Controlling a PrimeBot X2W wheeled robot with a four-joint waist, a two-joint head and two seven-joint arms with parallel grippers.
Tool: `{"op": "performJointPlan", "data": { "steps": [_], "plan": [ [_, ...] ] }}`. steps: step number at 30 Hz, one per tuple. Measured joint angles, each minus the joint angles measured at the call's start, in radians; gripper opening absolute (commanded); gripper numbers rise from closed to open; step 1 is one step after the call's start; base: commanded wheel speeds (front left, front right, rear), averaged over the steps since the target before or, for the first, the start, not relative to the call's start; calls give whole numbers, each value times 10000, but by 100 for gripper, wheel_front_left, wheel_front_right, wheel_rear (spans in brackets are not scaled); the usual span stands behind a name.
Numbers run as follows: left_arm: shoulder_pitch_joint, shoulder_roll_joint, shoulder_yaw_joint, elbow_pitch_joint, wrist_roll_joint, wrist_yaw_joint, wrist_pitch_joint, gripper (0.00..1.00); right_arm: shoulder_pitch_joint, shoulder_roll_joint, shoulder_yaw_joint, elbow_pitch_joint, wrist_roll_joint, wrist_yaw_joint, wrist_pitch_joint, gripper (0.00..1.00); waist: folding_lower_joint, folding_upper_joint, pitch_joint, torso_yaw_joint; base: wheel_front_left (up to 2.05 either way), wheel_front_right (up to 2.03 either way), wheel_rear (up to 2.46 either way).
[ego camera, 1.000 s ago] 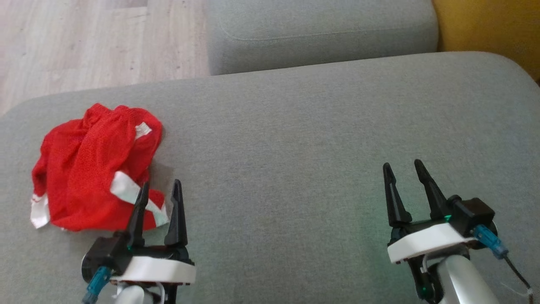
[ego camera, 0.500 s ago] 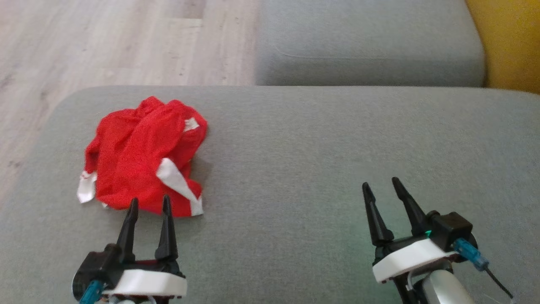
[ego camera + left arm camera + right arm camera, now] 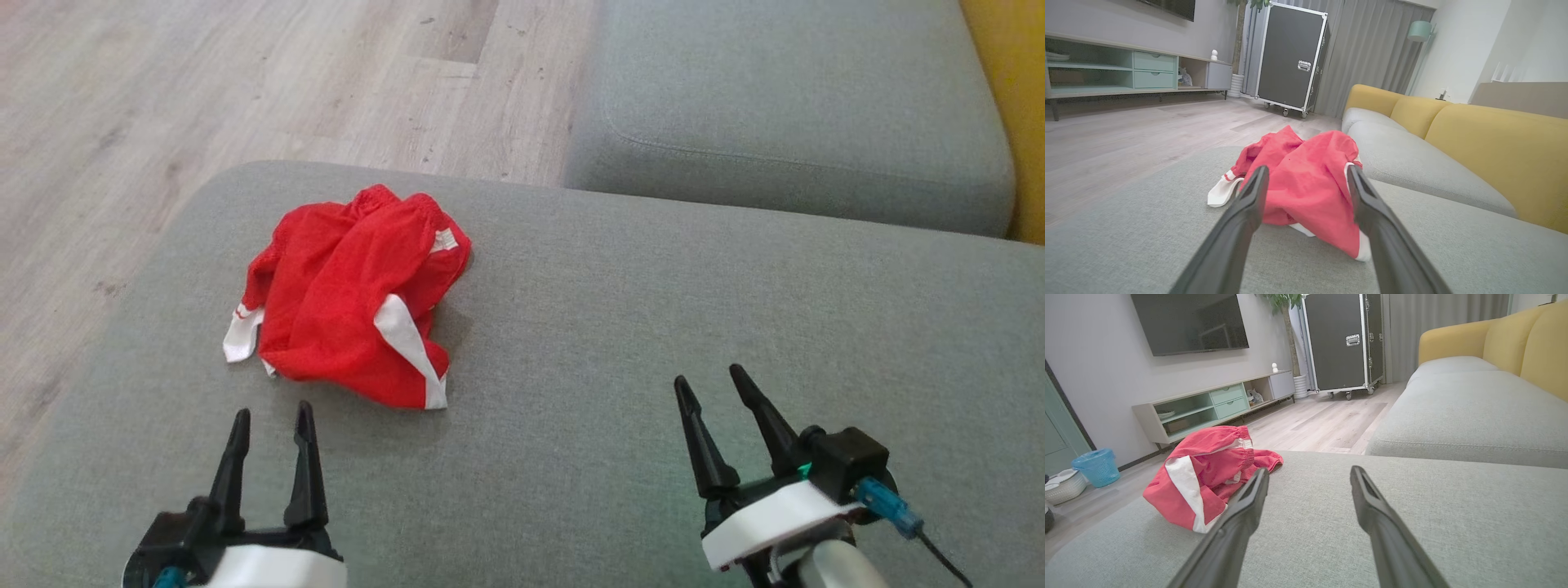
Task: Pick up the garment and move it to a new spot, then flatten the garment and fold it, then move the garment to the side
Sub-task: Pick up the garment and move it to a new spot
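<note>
Our left jaws have drawn back off the shorts [image 3: 355, 306], now just ahead; both pairs released, empty; right jaws well aside.

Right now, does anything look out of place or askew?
Only the red garment: it lies crumpled in a heap near the left end of the grey cushion. The left gripper and right gripper are open, clear of it.

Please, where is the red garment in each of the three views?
Head view: red garment, left of centre, ahead of the left gripper.
Left wrist view: centre, beyond the two fingers.
Right wrist view: left of centre.
Shared landmark: grey sofa seat, behind it.
</note>
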Motion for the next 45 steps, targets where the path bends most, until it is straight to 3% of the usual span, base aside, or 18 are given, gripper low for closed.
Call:
{"op": "performJointPlan", "data": {
  "steps": [8, 16, 26, 37, 38, 39, 45],
  "plan": [
    [-66, 153, -190, 217, 665, -174, 0, 100, 106, 0, 48, 33, 161, 0, 0, 100, 0, 0, 70, -32, 0, 0, 0],
    [-2474, 1425, -1287, 1406, 815, -276, 596, 100, -70, 0, -199, -105, 92, 0, 0, 100, 1, 0, 756, -329, 0, 0, 0],
    [-6208, 3064, -3929, 2788, -353, -337, 2719, 100, -967, -12, -642, -395, -90, 0, 0, 100, 4, 0, 2244, -846, 0, 0, 0],
    [-7392, 3701, -5206, 4433, -1308, -339, 3312, 100, -1500, -21, -734, -520, -86, 0, 0, 100, 3, 0, 3211, -1659, 0, 0, 0],
    [-7406, 3735, -5237, 4539, -1371, -339, 3292, 18, -1522, -21, -750, -525, -86, 0, 0, 100, 3, 0, 3239, -1730, 0, 0, 0],
    [-7415, 3768, -5248, 4629, -1450, -339, 3198, 0, -1522, -21, -765, -533, -86, 0, 0, 100, 2, 0, 3251, -1793, 0, 0, 0],
    [-7447, 3804, -5254, 4725, -1870, -309, 1586, 0, -1519, -25, -777, -491, -38, 0, 0, 100, 1, 0, 2926, -2030, 0, 0, 0]
  ]
}}
